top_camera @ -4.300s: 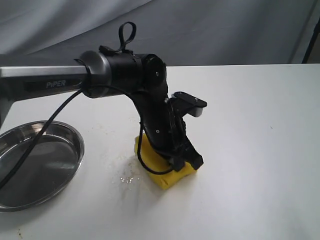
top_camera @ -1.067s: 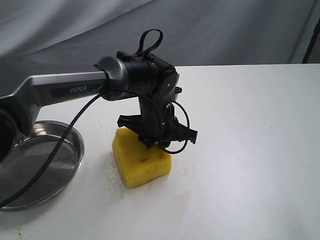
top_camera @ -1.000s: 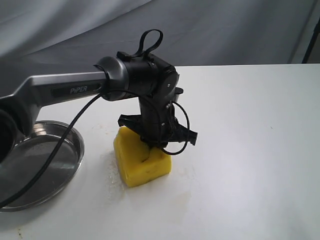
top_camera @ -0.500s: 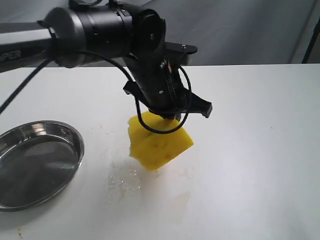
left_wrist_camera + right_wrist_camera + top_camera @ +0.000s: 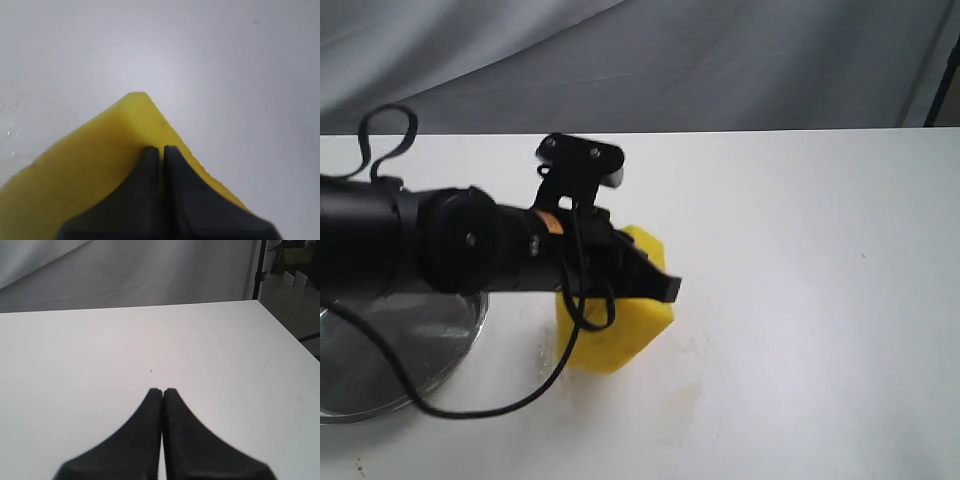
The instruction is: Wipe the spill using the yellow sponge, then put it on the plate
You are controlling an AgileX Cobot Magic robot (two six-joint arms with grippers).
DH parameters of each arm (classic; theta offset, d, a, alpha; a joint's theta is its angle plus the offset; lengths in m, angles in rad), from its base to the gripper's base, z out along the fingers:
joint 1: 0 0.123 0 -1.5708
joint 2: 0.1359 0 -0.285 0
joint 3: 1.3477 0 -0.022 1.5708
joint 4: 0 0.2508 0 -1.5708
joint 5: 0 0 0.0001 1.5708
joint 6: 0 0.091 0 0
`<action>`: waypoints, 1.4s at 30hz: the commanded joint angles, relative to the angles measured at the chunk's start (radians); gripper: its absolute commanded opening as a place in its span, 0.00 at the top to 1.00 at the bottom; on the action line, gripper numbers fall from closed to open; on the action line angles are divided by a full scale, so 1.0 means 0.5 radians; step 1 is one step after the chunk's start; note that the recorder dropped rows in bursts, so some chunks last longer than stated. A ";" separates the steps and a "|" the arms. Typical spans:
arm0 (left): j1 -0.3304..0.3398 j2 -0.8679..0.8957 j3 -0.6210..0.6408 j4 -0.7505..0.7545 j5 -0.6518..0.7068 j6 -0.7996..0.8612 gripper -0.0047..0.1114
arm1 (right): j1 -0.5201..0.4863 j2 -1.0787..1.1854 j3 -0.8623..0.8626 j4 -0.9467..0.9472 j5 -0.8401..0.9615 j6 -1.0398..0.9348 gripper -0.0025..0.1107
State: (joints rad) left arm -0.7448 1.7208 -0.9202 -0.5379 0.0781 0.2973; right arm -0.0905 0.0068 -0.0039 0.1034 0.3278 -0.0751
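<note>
The yellow sponge (image 5: 616, 328) is held low over the white table, just right of the plate (image 5: 390, 362), and I cannot tell whether it touches the surface. My left gripper (image 5: 658, 287) reaches in from the left with its arm nearly level and is shut on the sponge's top. In the left wrist view the sponge (image 5: 95, 160) fills the space behind the left gripper (image 5: 161, 149), whose dark fingers pinch into the foam. The spill does not show as a puddle; its wet droplets still show on the table beside the sponge. The right gripper (image 5: 162, 390) is shut on nothing above bare table.
The steel plate is half hidden behind the left arm (image 5: 420, 245) and its looping black cable (image 5: 500, 405). Faint smear marks (image 5: 690, 385) lie on the table right of the sponge. A grey backdrop (image 5: 720, 60) hangs behind the table's far edge.
The left arm has swung up and leftwards, now lying nearly level. It carried the sponge closer to the plate. The right arm has not visibly moved.
</note>
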 commanded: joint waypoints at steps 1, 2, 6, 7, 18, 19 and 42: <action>-0.008 -0.011 0.217 -0.063 -0.068 0.038 0.96 | 0.004 -0.008 0.008 -0.014 -0.001 0.006 0.98; -0.008 -0.011 0.236 -0.063 -0.064 0.038 0.96 | 0.004 -0.008 0.008 -0.014 -0.001 0.006 0.98; -0.008 -0.011 0.257 -0.063 -0.043 0.035 0.96 | 0.004 -0.008 0.008 -0.014 -0.001 0.006 0.98; -0.008 -0.011 0.257 -0.063 -0.043 0.035 0.96 | 0.004 -0.008 0.008 -0.014 -0.001 0.006 0.98; -0.008 -0.034 -0.072 -0.671 0.220 -0.002 0.96 | 0.004 -0.008 0.008 -0.014 -0.001 0.006 0.98; -0.008 -0.035 -0.104 -0.739 0.244 0.088 0.96 | 0.004 -0.008 0.008 -0.014 -0.001 0.006 0.98; 0.693 0.658 -0.238 -2.180 2.047 2.306 0.96 | 0.004 -0.008 0.008 -0.014 -0.001 0.006 0.98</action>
State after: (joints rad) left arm -0.4291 2.0486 -1.0350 -1.6845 1.1177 1.4075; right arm -0.0905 0.0068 -0.0039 0.1034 0.3278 -0.0751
